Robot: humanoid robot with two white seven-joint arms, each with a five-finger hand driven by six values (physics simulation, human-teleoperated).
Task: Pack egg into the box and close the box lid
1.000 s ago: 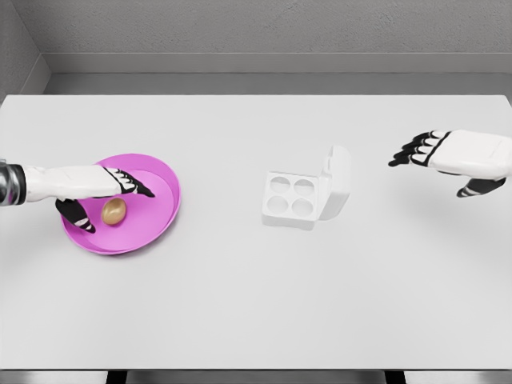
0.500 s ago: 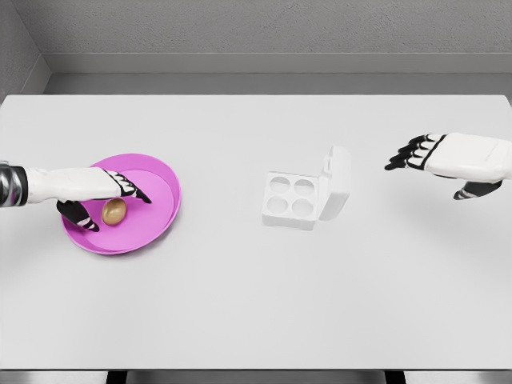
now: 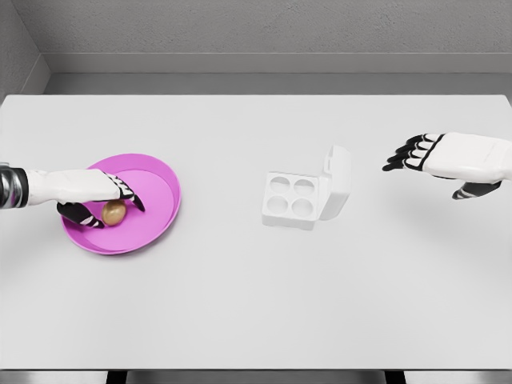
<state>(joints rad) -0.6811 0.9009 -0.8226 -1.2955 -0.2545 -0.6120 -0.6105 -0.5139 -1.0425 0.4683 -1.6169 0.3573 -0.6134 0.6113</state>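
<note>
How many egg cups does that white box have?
4, in a two-by-two grid inside the open egg box: two on the far row, two on the near row. All are empty.

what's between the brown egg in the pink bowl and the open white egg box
Nothing visible. The brown egg lies in the pink bowl with the left hand closing around it, and only bare white table separates it from the open white four-cup egg box. The box's cups are empty and its lid stands open on the right side.

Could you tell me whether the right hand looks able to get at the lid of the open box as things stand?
Probably yes: the right hand hovers open beside the upright lid, with only bare table between them.
</note>
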